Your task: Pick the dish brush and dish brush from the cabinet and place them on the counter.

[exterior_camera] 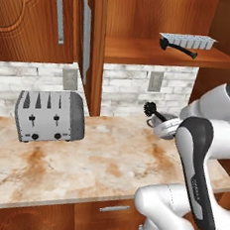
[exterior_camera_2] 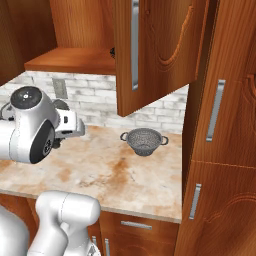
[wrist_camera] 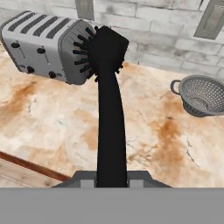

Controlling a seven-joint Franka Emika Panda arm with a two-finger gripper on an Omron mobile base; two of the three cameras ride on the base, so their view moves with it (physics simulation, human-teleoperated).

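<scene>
brush held above the counter

the gripper (wrist_camera: 111,181) has its jaws narrowed on the handle of one dish brush (wrist_camera: 109,109), bristly head out over the marbled counter (wrist_camera: 52,127) between the toaster (wrist_camera: 43,48) and the mesh colander (wrist_camera: 203,94). the second dish brush (exterior_camera: 177,48) lies on the cabinet (exterior_camera: 143,50) shelf against the ice-cube tray (exterior_camera: 191,41).

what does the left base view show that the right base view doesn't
Left base view: a four-slot toaster on the counter, a dish brush lying beside an ice-cube tray on the cabinet shelf, and a second dish brush raised above the counter by the arm.
Right base view: the whole mesh colander and the tall side cabinet's bar handles.
Both: marbled counter, brick backsplash, open wall cabinet, white arm.
</scene>
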